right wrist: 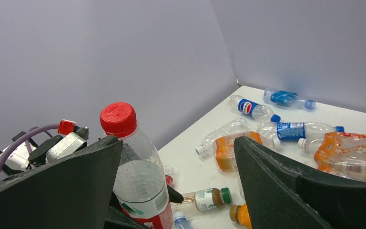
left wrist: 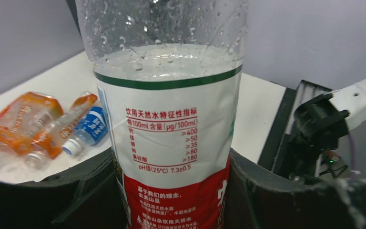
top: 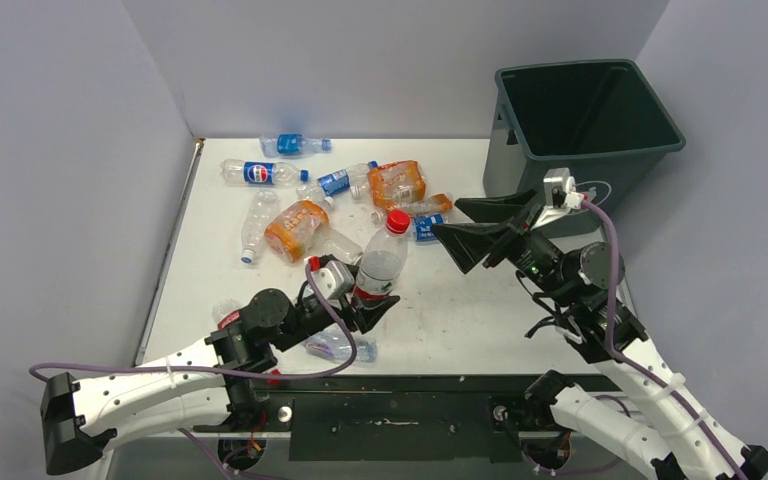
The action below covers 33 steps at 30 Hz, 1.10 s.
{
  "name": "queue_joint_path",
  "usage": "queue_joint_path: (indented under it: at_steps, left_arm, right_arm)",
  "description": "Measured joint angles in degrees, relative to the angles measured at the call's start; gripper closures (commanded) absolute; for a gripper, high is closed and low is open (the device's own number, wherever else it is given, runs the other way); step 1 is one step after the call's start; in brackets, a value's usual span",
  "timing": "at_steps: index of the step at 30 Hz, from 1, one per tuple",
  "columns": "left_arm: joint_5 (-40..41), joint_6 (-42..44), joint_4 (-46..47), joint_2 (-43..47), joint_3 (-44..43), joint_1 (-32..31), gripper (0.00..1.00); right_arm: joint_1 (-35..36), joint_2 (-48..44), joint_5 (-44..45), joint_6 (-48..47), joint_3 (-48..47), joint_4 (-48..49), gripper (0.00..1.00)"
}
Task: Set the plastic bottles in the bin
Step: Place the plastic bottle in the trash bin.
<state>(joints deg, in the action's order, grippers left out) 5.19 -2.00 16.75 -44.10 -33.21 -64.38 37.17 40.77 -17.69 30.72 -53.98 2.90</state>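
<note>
A clear water bottle [top: 381,258] with a red cap and a red and white label is held upright well above the table's middle front. My left gripper [top: 365,305] is shut on its lower body; in the left wrist view the bottle [left wrist: 167,119] fills the gap between the dark fingers [left wrist: 286,195]. My right gripper [top: 465,225] hangs open and empty just right of that bottle, between it and the bin [top: 610,157]. In the right wrist view the bottle [right wrist: 138,176] shows beside the left finger [right wrist: 66,186]. The dark bin stands at the back right corner.
Several more plastic bottles lie at the back of the table: a blue one [top: 295,145], a Pepsi one [top: 260,173], crushed orange ones [top: 297,228] [top: 397,183]. Small bottles [top: 335,347] lie by my left wrist. Grey walls enclose the table on three sides.
</note>
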Motion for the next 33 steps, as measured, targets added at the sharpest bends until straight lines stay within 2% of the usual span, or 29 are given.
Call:
queue_joint_path:
  at_steps: [9, 19, 21, 23, 26, 29, 31, 33]
  left_arm:
    - [-2.03, -9.57, 0.15, -1.79, 0.07, 0.07, 0.93]
    - [-1.86, -11.41, 0.15, -1.86, 0.07, 0.35, 0.98]
    - [-2.12, -11.34, 0.15, -1.86, 0.07, 0.35, 0.98]
    - [-2.32, -11.23, 0.17, -1.86, 0.07, 0.35, 0.98]
    - [-2.49, -10.86, 0.15, -1.86, 0.07, 0.35, 0.98]
    - [-2.51, -10.56, 0.15, -1.86, 0.07, 0.35, 0.94]
    - [-2.4, -10.4, -0.42, -1.86, 0.07, 0.37, 0.84]
    - [-2.01, -10.36, -1.22, -2.01, 0.07, 0.42, 0.7]
  right_arm:
    - [0.11, 9.03, -5.46, 4.02, -0.22, 7.96, 0.1]
    - [4.61, 13.49, -7.32, 4.5, -2.89, 10.03, 0.1]
    - [5.38, 13.68, -7.28, 4.26, -3.04, 9.88, 0.08]
    - [6.14, 14.58, -7.17, 3.82, -4.15, 8.94, 0.01]
    - [6.84, 16.98, -6.97, 2.97, -6.6, 7.69, 0.17]
    - [7.43, 18.45, -6.73, 2.45, -7.08, 6.6, 0.41]
    - [7.67, 18.86, -6.73, 2.32, -7.08, 6.23, 0.58]
    - [8.13, 18.86, -6.91, 2.27, -7.08, 6.23, 0.75]
